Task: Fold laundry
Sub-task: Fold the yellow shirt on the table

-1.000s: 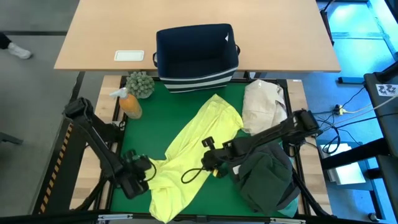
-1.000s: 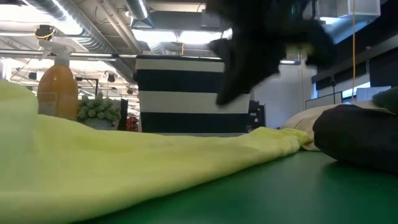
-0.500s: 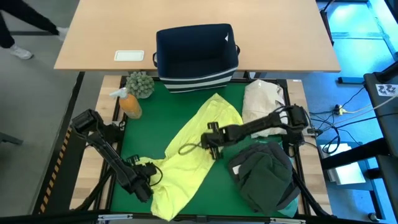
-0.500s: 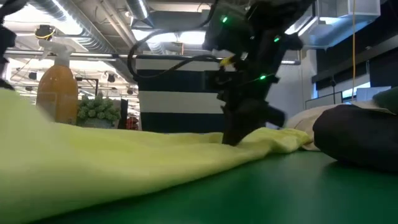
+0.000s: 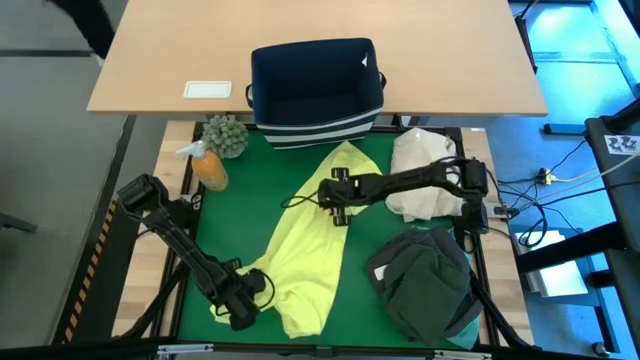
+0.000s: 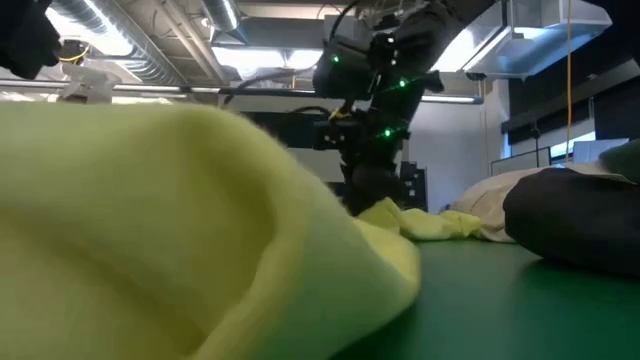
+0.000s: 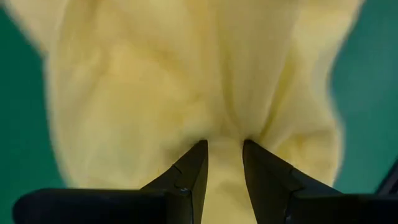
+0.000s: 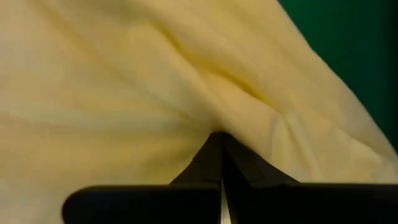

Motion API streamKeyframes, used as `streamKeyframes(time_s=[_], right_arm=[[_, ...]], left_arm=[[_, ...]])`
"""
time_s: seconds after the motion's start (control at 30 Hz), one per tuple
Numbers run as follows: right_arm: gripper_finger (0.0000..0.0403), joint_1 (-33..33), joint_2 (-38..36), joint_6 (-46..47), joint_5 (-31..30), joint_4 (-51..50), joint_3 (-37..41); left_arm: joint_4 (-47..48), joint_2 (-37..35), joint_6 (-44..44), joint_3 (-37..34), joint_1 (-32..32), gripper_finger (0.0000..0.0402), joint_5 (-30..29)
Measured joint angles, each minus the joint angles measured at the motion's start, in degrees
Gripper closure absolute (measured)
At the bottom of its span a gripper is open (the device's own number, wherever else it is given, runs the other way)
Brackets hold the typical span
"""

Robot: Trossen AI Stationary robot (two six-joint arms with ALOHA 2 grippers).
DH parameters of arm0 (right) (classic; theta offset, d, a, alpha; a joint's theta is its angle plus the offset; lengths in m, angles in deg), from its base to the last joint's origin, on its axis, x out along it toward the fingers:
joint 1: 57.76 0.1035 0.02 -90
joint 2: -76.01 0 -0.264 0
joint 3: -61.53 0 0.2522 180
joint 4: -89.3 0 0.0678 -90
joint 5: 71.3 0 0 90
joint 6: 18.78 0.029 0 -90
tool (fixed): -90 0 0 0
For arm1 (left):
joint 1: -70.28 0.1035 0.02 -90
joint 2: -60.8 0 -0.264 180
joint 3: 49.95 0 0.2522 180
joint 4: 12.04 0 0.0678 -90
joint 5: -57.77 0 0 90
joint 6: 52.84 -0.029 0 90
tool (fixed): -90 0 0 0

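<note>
At the near edge of the green table (image 5: 220,225), toward its left corner, the left gripper (image 5: 243,305) is partly open just over the near end of the yellow-green shirt (image 5: 305,250); in the left wrist view its two fingers (image 7: 194,171) stand apart over the cloth (image 7: 186,81), with a strip of fabric showing between them. In the low view that end of the shirt (image 6: 150,230) bulges up close to the camera and fills the left half of the picture. The shirt runs as a long band from the near edge diagonally toward the middle of the far edge.

At the near right corner lies a heap of dark clothes (image 5: 430,285), charcoal and olive-black, with a sliver of turquoise at its near right side.

Farther in, near the table's middle, the right gripper (image 5: 335,200) holds the far part of the shirt; in the right wrist view its fingers (image 8: 211,158) are pressed together on the yellow-green cloth (image 8: 124,81).

By the right edge, behind the dark heap, sits a cream cloth bundle (image 5: 420,170). At the far left corner stand an orange spray bottle (image 5: 207,165) and a small green plant (image 5: 227,135). Against the far edge sits a navy bin (image 5: 315,85) with a striped base.
</note>
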Motion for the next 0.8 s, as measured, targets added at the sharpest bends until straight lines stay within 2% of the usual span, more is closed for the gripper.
streamKeyframes(time_s=[0.17, 0.33, 0.47, 0.6, 0.8], right_arm=[[0.0403, 3.3, -2.7, 0.0, 1.0, -6.5, -3.8], [0.0403, 10.0, -7.2, 0.0, 0.9, -9.5, -4.7], [0.0403, 16.7, -10.0, 3.7, -0.1, -9.8, -4.7], [0.0403, 25.8, -10.2, 3.7, -0.3, -3.4, -2.3], [0.0401, 36.6, -9.7, 0.1, 0.0, 13.3, 3.7]], left_arm=[[15.6, -0.3, 0.3, 4.6, -0.5, 0.0306, -0.6], [27.5, -0.4, 0.3, 12.5, -1.8, 0.0306, -7.0], [25.6, -0.4, 0.6, 17.0, -4.1, 0.0306, -15.6], [16.5, -0.2, 0.3, 17.0, -6.8, 0.0306, -21.8], [11.5, 4.2, 0.3, 16.4, -8.9, 0.0306, -22.2]])
